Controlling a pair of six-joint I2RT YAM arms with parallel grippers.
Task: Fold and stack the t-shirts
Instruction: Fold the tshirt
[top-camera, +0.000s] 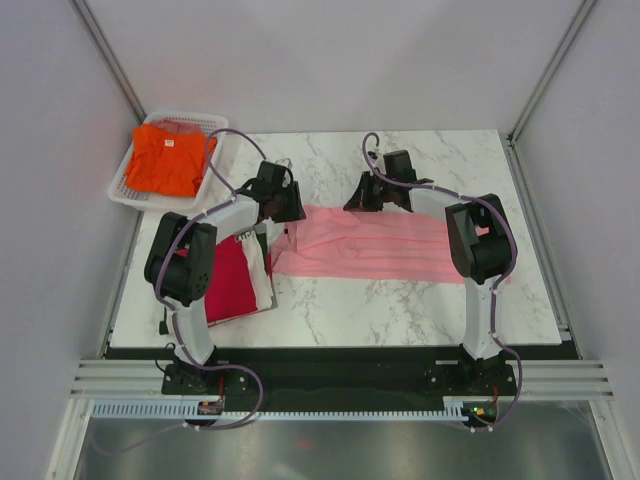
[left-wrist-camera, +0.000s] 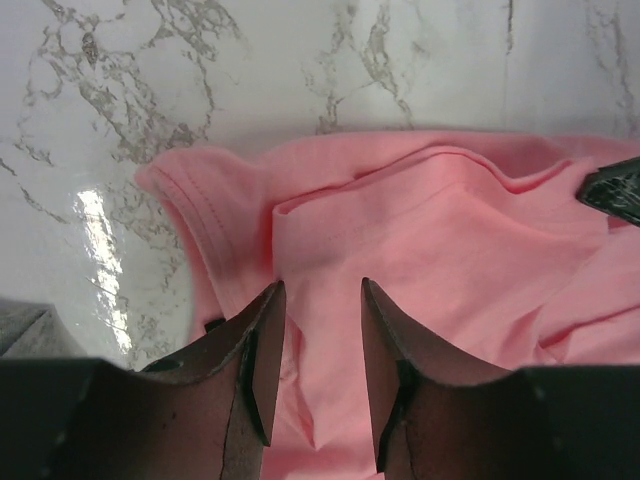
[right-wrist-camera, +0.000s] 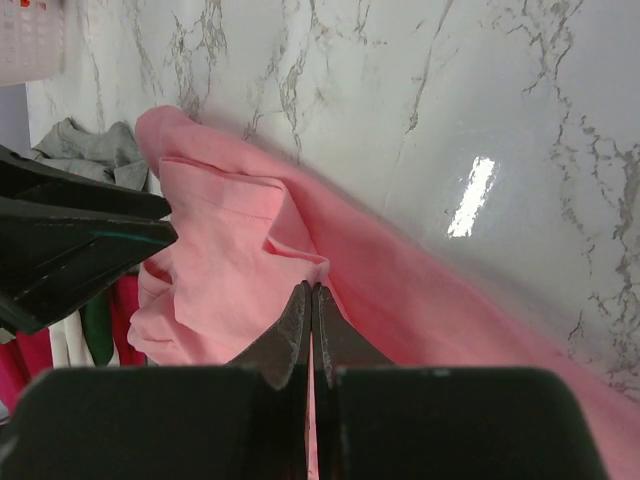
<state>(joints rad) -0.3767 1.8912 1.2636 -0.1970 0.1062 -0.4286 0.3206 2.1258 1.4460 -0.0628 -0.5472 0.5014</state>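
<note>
Crimson cotton t-shirt (top-camera: 228, 285) lies folded flat at the near left of the glossy marble-patterned desk (top-camera: 400, 305), with a white tee (top-camera: 263, 272) edging it. Mid-desk, the large light pink t-shirt (top-camera: 385, 250) stretches as a long, softly creased band. Left jaws stand spread over its rumpled left end; right jaws pinch a ridge along its far edge. Far left, a folded orange tee (top-camera: 170, 160) fills the white plastic mesh basket (top-camera: 125, 195).

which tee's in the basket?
The orange tee, in the basket at far left. The pink tee lies mid-table, the red tee near-left.
</note>
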